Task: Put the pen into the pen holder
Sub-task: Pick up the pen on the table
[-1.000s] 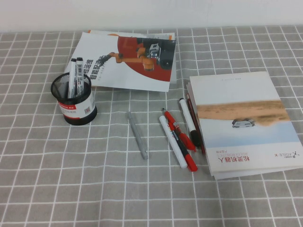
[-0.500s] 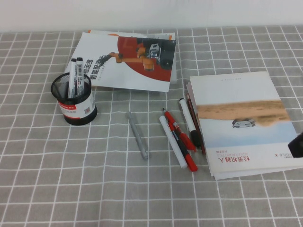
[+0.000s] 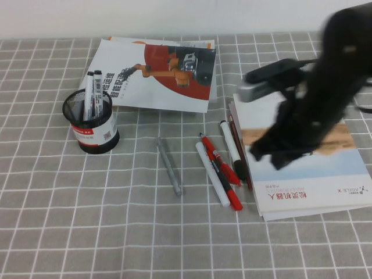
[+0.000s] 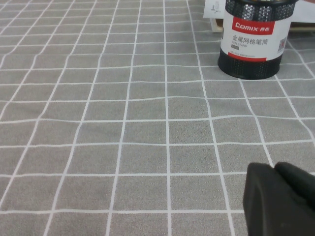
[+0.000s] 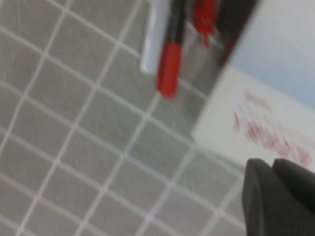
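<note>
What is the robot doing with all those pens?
It is just getting started. The right gripper hangs over the stack of books beside the loose pens, jaws shut and holding nothing. The white pen it should pick up lies flat on the tablecloth among the red pens. The black mesh pen holder waits on the left with two markers inside. The left gripper hangs well short of the holder.

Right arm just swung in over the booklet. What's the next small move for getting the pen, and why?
Probably open the right gripper and ease it toward the pen. It hangs shut above the booklet, beside the pens, while the pen lies untouched on the cloth next to the red pens, away from the pen holder. The left gripper sits well short of the holder.
</note>
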Robot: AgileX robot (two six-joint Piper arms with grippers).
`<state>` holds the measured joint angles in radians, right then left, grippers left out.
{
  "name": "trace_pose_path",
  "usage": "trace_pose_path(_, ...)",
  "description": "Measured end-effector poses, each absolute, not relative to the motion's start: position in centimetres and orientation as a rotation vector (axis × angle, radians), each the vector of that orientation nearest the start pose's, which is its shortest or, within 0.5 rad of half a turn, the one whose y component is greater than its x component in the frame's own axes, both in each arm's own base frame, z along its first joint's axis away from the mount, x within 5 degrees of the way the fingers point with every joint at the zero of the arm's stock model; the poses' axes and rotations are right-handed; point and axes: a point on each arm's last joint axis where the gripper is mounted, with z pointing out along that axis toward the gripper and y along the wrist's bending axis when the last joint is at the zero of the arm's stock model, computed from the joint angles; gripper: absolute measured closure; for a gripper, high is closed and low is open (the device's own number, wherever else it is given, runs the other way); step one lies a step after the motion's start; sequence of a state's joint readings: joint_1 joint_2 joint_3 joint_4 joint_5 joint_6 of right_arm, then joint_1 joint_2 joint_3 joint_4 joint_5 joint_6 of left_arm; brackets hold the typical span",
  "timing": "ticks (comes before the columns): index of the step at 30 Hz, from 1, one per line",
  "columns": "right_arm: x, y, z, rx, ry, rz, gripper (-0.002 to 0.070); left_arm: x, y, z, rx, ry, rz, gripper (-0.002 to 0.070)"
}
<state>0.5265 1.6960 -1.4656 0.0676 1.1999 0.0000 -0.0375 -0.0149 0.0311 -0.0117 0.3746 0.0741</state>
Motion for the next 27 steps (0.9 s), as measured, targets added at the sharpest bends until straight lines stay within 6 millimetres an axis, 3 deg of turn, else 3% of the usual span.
trace_pose_path(6,32.4,21.4,27.4,-0.808,2.849,0.174,0.0671,5.2,-0.2,17.0,0.097,1.872,0.014,0.0678)
trace_pose_path(8,33.3,22.7,27.0,-0.833,2.842,0.171,0.0621,5.2,-0.2,17.0,0.097,1.872,0.014,0.0678)
trace_pose_path(13,35.2,26.3,25.5,-0.905,2.792,0.15,0.0395,5.2,-0.2,17.0,0.097,1.872,0.014,0.0678)
trace_pose_path(15,36.0,27.8,24.7,-0.941,2.763,0.119,0.0342,5.2,-0.2,17.0,0.097,1.872,0.014,0.0678)
trace_pose_path(20,37.2,29.9,22.5,-0.919,2.769,0.085,0.0356,5.2,-0.2,17.0,0.097,1.872,0.014,0.0678)
trace_pose_path(27,37.9,30.3,20.0,-0.901,2.811,0.048,0.0385,5.2,-0.2,17.0,0.097,1.872,0.014,0.0678)
